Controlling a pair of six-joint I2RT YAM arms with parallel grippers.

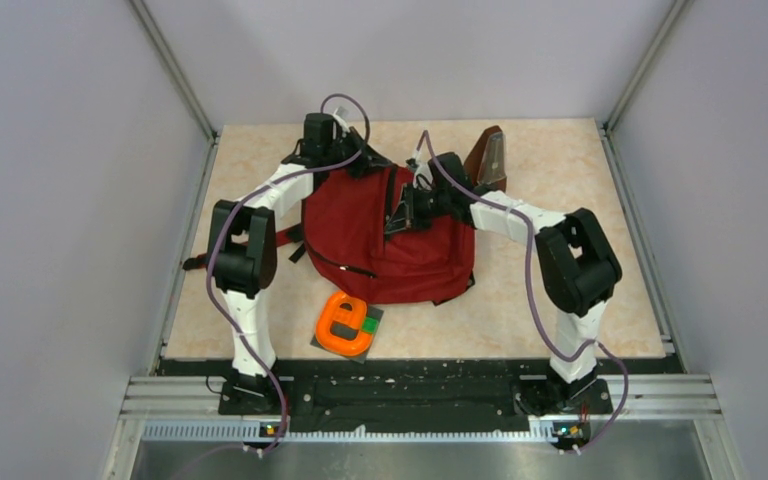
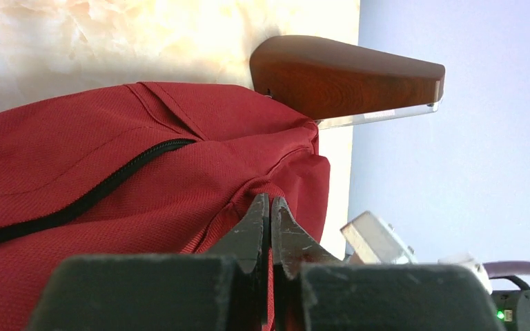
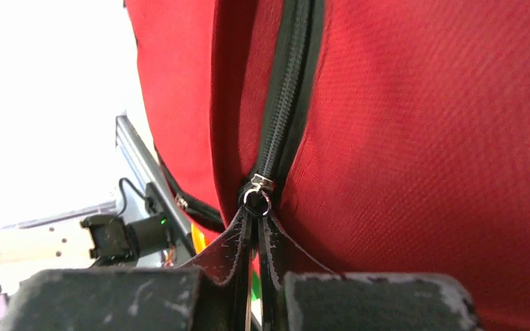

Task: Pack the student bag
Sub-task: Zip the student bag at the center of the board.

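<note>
The student bag (image 1: 380, 240), a large dark red backpack, lies in the middle of the table. My left gripper (image 1: 358, 163) sits at its far edge, near the middle. In the left wrist view this gripper (image 2: 270, 201) is shut, pinching a fold of the red fabric (image 2: 110, 158) beside a black zipper (image 2: 76, 200). My right gripper (image 1: 402, 210) rests on the bag's upper middle. The right wrist view shows this gripper (image 3: 257, 217) shut on the zipper pull just below its metal ring (image 3: 256, 201), with the black zipper track (image 3: 293, 83) closed above it on the bag (image 3: 421, 138).
A brown pyramid-shaped metronome (image 1: 488, 158) stands just behind the bag's far right corner and lies close beyond the fabric in the left wrist view (image 2: 345, 76). An orange plastic piece on a grey card (image 1: 346, 326) lies in front of the bag. Metal rails edge the table.
</note>
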